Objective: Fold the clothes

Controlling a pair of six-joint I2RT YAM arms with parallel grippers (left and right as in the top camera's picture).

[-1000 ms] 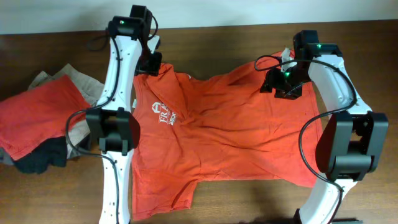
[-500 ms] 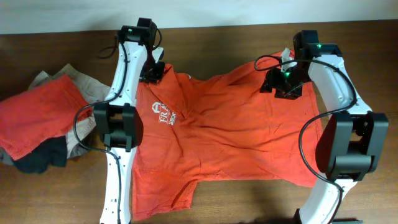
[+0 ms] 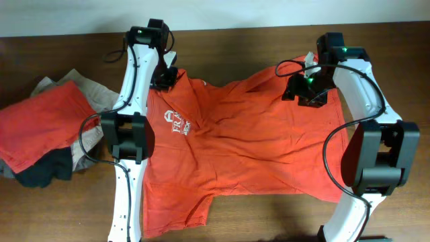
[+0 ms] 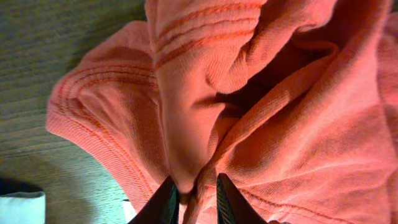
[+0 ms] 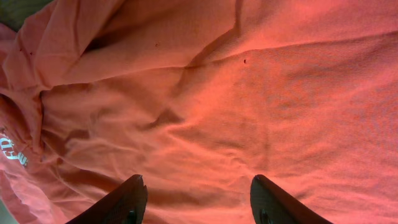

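A red-orange T-shirt (image 3: 248,141) lies spread and wrinkled on the table, its small white chest logo (image 3: 177,124) towards the left. My left gripper (image 3: 166,75) is at the shirt's far left corner, nearly shut on a fold of its cloth. My right gripper (image 3: 306,91) is open above the shirt's far right part, its fingers (image 5: 127,198) wide apart over flat cloth (image 5: 205,124) and holding nothing.
A pile of other clothes (image 3: 47,128) lies at the left: a red-orange piece on top of beige and dark ones. Bare wooden table (image 3: 269,215) shows in front of the shirt and along the far edge.
The left arm swung a little to the right between the earliest frame and half a second ago; its gripper has also come down and closed further since the earliest frame. The right arm is still.
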